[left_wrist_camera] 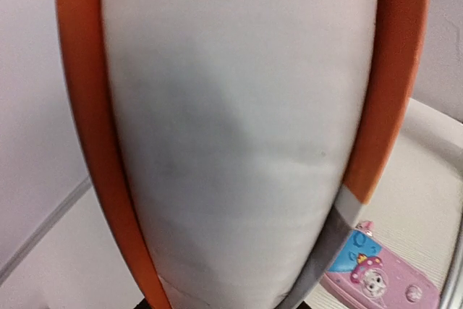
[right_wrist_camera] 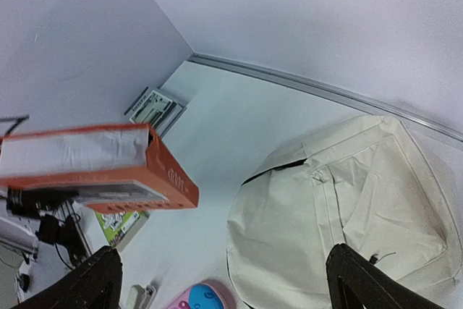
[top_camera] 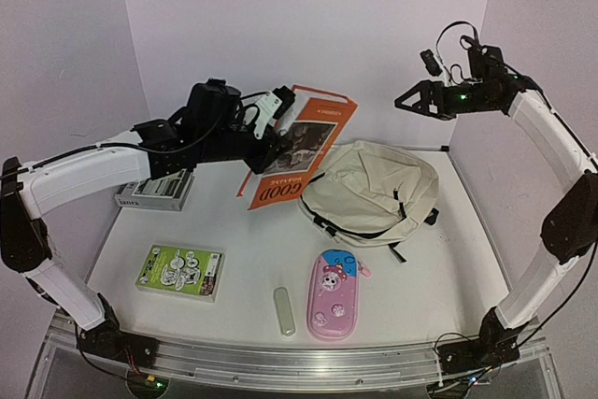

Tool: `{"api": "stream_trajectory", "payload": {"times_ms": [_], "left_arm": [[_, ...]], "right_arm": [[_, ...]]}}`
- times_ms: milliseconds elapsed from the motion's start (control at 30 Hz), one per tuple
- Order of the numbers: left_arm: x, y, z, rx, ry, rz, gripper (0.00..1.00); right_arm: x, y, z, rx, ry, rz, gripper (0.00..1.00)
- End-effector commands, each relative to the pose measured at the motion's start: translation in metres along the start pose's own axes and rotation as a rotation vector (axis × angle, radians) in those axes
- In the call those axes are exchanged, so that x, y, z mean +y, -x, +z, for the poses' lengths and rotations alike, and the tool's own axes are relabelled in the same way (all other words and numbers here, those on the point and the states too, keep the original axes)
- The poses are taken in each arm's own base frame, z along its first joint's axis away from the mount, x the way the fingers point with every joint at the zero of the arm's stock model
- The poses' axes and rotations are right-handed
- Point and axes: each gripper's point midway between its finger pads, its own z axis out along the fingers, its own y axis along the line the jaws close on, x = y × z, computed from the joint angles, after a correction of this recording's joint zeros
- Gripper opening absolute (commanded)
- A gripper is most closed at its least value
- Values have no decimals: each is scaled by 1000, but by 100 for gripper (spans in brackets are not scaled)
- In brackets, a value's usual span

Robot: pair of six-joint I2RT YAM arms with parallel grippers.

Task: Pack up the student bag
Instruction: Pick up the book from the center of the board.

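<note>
**Item 1, student bag** (top_camera: pixel 374 184): lies flat on the table (top_camera: pixel 243 240), right of centre. Its far edge is near the rear wall and its right edge is near the side wall. A dark zip line curves along its near side; it appears closed, though the view is too coarse to be sure.

**Item 2, left gripper** (top_camera: pixel 268 156): clamped on the left edge of an orange book (top_camera: pixel 304 142). The book is tilted and clear of the table, just left of the bag.

**Item 3, right gripper** (top_camera: pixel 408 100): raised high by the right wall, spread wide and holding nothing. The bag shows between its fingers (right_wrist_camera: pixel 94 280).

**Item 4, near strip:** pink pencil case (top_camera: pixel 333 296) with a pale stick (top_camera: pixel 284 310) just beside it.

**Item 5, left side:** green booklet (top_camera: pixel 179 271) and grey box (top_camera: pixel 154 192). Bare table lies between these and the bag.
</note>
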Motion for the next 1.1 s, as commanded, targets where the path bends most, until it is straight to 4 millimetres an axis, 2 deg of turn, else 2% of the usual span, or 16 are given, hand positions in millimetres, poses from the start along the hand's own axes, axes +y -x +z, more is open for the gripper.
{"api": "stream_trajectory", "payload": {"times_ms": [0, 133, 400, 633, 800, 933, 1000, 1067], "left_arm": [[-50, 9, -29, 25, -301, -142, 28], [-67, 10, -36, 37, -422, -167, 29], [-95, 2, -37, 74, -595, -175, 28], [-113, 6, -41, 65, -727, -180, 30], [-123, 10, -44, 58, -811, -185, 32], [-130, 11, -45, 54, -865, -196, 33], [-130, 13, -46, 50, -874, -198, 35], [-131, 13, -46, 50, -882, -199, 35]], "right_arm": [[31, -23, -25, 94, 51, -199, 98], [53, -42, -28, 154, 114, -255, 98], [105, -90, -32, 323, 259, -414, 98], [135, -113, -26, 379, 339, -462, 98], [142, -141, -15, 466, 380, -484, 98], [145, -151, -7, 500, 390, -500, 98], [147, -151, -5, 504, 395, -501, 94], [149, -153, -4, 508, 401, -501, 84]]}}
